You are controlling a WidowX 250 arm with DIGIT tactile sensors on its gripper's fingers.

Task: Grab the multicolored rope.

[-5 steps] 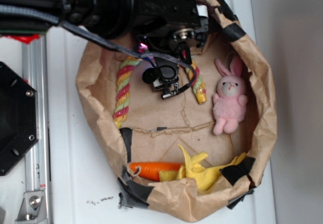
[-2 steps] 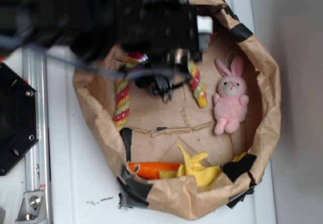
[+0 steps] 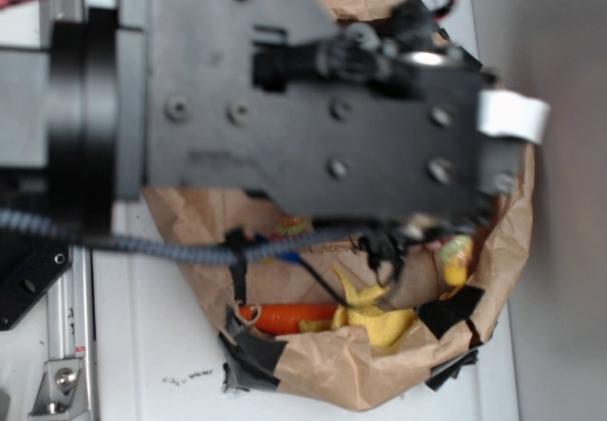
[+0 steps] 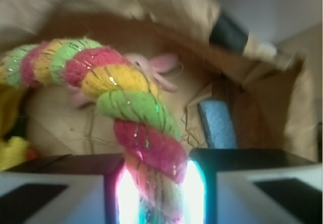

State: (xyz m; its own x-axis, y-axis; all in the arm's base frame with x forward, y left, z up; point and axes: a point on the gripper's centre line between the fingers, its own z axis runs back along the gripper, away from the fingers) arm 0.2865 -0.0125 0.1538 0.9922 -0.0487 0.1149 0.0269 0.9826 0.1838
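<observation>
In the wrist view the multicolored rope [image 4: 126, 103], a thick twist of pink-red, yellow and green strands, runs from the upper left down into my gripper [image 4: 154, 186]. The gripper is shut on the rope, which is pinched partway along its length between the left finger [image 4: 55, 188] and the right finger [image 4: 262, 183]. The rope hangs above the floor of the brown paper bag [image 4: 262, 113]. In the exterior view my arm [image 3: 313, 99] covers most of the bag and hides the gripper. Only two bits of rope [image 3: 455, 255] show beneath the arm's lower edge.
The paper bag's crumpled wall [image 3: 351, 374], patched with black tape [image 3: 450, 315], rings the workspace. An orange carrot toy [image 3: 285, 317] and a yellow cloth [image 3: 375, 319] lie at its near side. The pink plush bunny [image 4: 156, 65] and a blue patch [image 4: 217, 123] lie below the rope.
The arm has risen toward the exterior camera and shifted right, now hiding most of the bag. The rope, which lay arched on the bag's floor, has been lifted with the gripper.
</observation>
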